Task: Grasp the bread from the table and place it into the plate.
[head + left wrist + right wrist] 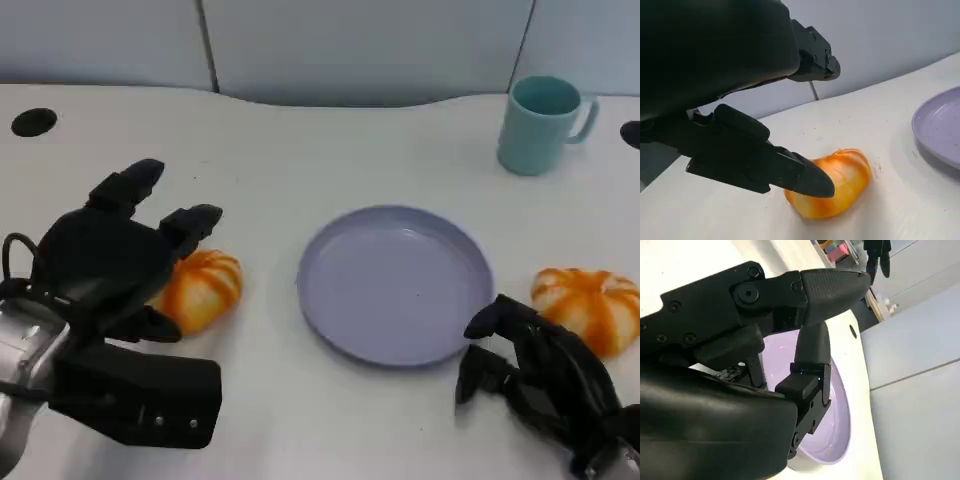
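So progress check: basically nothing is in the plate [395,285] yet. It sits bare on the white worktop [300,150], and I'll use it as the reference for everything else.

There are 2 pieces of bread. The left bread [200,288] lies on the worktop to the left of the plate, near it but apart from its rim. The right bread [590,303] lies just off the plate's right edge, also flat on the worktop.

The left robot hand [115,260] is out on the far-left side of the plate, hovering right over the left bread with its fingers spread. In the left wrist view one fingertip [810,180] sits in front of the bread [832,187], maybe touching it, but nothing is wrapped around it, so I'd call that hand released and holding nothing. Looks like it's lining up for the grab.

The right robot hand [535,375] sits at the plate's near-right edge, just in front of the right bread. Its fingers look curled downward with nothing in them. The right wrist view has the fingers [812,347] hanging over the plate [840,420], no bread between them.

My read: grasp not done, lift not done, drop-off not done. All of it's left, with the left side closest to starting. A teal mug [540,125] stands behind the plate to its right, well out of the way.
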`<action>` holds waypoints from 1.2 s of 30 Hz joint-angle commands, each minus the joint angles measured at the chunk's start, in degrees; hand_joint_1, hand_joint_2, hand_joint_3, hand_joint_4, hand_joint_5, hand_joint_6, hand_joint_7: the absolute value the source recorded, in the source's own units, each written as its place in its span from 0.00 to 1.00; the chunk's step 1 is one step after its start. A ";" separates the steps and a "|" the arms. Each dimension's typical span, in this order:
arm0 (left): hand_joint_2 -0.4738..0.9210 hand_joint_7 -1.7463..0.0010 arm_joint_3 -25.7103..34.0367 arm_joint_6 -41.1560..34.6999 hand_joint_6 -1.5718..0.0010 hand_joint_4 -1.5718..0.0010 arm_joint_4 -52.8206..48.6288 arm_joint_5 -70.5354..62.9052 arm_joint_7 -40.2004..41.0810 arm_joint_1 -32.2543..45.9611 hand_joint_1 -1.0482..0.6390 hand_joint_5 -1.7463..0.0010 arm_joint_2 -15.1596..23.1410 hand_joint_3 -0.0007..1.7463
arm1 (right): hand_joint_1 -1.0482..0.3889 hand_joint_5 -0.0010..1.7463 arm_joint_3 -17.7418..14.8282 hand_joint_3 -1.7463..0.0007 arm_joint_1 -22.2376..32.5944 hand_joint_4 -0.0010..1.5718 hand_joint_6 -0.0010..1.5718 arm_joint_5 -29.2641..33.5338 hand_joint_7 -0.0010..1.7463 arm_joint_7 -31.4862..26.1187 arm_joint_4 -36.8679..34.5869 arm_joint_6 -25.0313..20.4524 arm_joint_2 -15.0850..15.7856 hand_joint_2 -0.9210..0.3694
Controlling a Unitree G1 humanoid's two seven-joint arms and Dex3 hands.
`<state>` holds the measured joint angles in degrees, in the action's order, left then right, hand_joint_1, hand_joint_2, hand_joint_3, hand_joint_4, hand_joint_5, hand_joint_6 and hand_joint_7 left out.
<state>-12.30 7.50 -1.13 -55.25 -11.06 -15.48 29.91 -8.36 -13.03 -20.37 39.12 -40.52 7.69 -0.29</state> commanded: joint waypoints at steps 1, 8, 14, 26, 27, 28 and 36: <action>0.96 1.00 -0.03 -0.75 0.89 0.95 -0.06 0.88 0.15 -0.57 0.20 0.98 1.55 0.00 | 0.37 0.95 0.03 0.83 1.73 0.45 0.37 0.62 0.80 -0.59 -0.79 -1.19 0.55 0.00; 0.96 1.00 -0.30 -0.97 0.89 0.95 -0.02 1.10 0.26 -0.62 0.20 0.98 1.77 0.00 | 0.37 0.95 0.03 0.83 1.74 0.45 0.37 0.62 0.79 -0.59 -0.75 -1.22 0.55 0.00; 0.96 1.00 -3.24 -2.59 0.89 0.95 -10.29 0.96 -1.23 -6.86 0.20 0.98 -1.52 0.00 | 0.37 0.95 -0.10 0.83 1.76 0.45 0.37 0.61 0.79 -0.27 -1.08 -0.83 0.82 0.00; 0.93 1.00 -14.46 -4.95 0.93 0.95 -57.62 2.75 3.30 -31.60 0.19 0.99 -14.79 0.00 | 0.36 0.96 -0.41 0.84 2.08 0.43 0.36 0.61 0.78 1.21 -1.56 0.33 1.49 0.00; 0.93 1.00 -14.87 -4.68 0.93 0.95 -58.87 3.25 3.82 -32.19 0.19 0.99 -14.97 0.00 | 0.36 0.96 -0.40 0.84 2.08 0.43 0.35 0.61 0.78 1.29 -1.55 0.33 1.52 0.00; 0.93 1.00 -15.24 -4.46 0.93 0.95 -59.85 3.67 4.26 -32.65 0.19 0.99 -15.09 0.00 | 0.36 0.96 -0.39 0.83 2.08 0.43 0.35 0.61 0.78 1.34 -1.56 0.34 1.54 0.00; 0.92 0.99 -16.68 -3.16 0.92 0.95 -64.08 7.80 3.99 -34.33 0.21 0.98 -15.29 0.00 | 0.37 0.96 -0.72 0.83 2.10 0.43 0.35 0.09 0.78 1.97 -2.19 1.53 1.23 0.00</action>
<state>-28.64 3.99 -64.28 -48.71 -6.96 -48.69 14.11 -8.55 -12.75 -20.43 41.04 -41.12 9.60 0.24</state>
